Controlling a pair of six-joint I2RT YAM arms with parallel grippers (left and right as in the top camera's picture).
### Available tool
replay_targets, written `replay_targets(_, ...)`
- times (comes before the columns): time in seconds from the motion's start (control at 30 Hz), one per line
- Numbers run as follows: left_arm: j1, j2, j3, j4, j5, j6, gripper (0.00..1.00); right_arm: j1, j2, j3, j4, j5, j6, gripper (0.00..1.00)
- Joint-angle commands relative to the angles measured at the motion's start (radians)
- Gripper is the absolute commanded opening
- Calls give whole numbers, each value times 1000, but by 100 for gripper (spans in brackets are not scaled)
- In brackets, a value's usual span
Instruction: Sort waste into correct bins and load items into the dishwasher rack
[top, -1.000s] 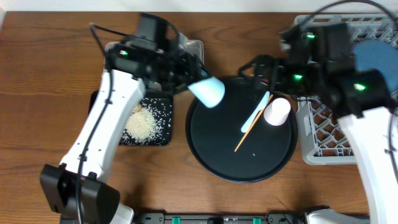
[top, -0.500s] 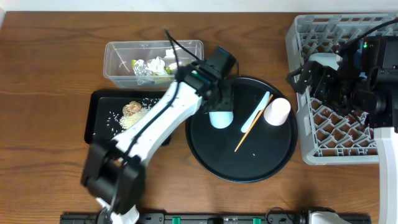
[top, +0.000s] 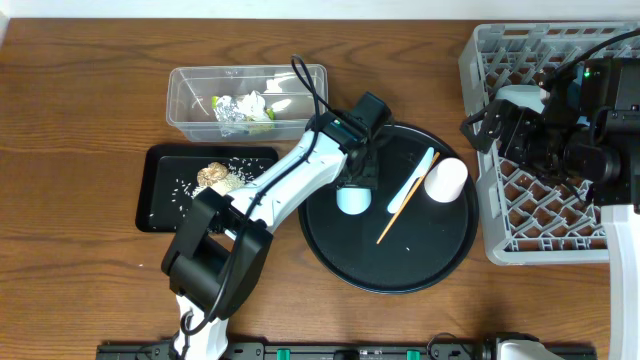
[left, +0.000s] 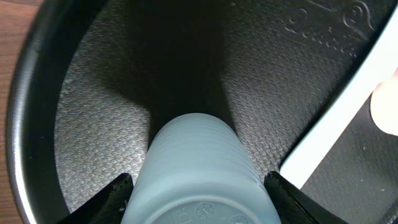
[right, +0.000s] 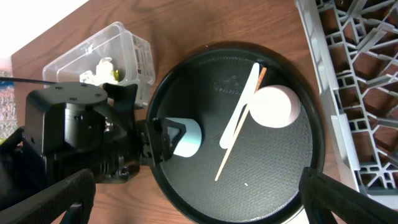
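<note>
My left gripper (top: 355, 186) (left: 200, 190) is shut on a pale blue cup (top: 352, 199) (left: 198, 155), one finger on each side, low over the left part of the round black tray (top: 400, 268). A second pale cup (top: 446, 179) (right: 272, 106), a light blue spoon (top: 412, 180) and a thin wooden stick (top: 399, 213) lie on the same tray. My right gripper (top: 487, 125) (right: 196, 186) hangs open and empty at the left edge of the grey dishwasher rack (top: 540, 215).
The clear tub (top: 190, 100) at the back left holds a foil wad and a yellow-green wrapper (top: 245, 107). In front of it the shallow black tray (top: 160, 195) carries rice grains and a brown lump (top: 211, 175). A single grain (top: 408, 249) lies on the round tray.
My left arm has swung right and lowered the blue cup onto the round tray. My right arm has pulled back from the tray to the rack.
</note>
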Motion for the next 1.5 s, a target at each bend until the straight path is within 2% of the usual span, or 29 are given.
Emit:
replay_targets(0.0, -26, -2, 6, -15, -2, 7, 57, -6, 11, 7, -2, 6, -21, 99)
replay_targets(0.13, -34, -38, 6, -41, -2, 7, 66, -6, 28, 7, -2, 7, -21, 99)
replay_targets(0.33, -33, -142, 6, -76, -3, 7, 87, -6, 60, 7, -2, 6, -21, 99)
replay_targets(0.4, -34, -178, 6, -81, -3, 7, 91, -6, 66, 7, -3, 6, -21, 99)
replay_targets(0.6, -6, -298, 6, -126, -75, 3, 92, -6, 68, 7, -8, 2, -15, 99)
replay_targets(0.73, 98, -415, 6, -210, -229, -116, 92, 24, 69, 7, -19, 2, -9, 99)
replay_targets(0.8, 189, -481, 6, -246, -266, -157, 98, 71, 72, 7, -16, 3, -11, 99)
replay_targets(1.0, 467, -608, 6, -338, -265, -158, 98, 318, 130, 6, 44, 102, -20, 99)
replay_targets(1.17, 636, -640, 6, -463, -265, -158, 98, 528, 268, 6, 70, 322, 88, 99)
replay_targets(1.3, 692, -638, 6, -509, -265, -158, 98, 591, 377, 6, 71, 354, 96, 99)
replay_targets(1.47, 706, -638, 6, -520, -265, -151, 98, 603, 503, 6, 69, 341, 119, 99)
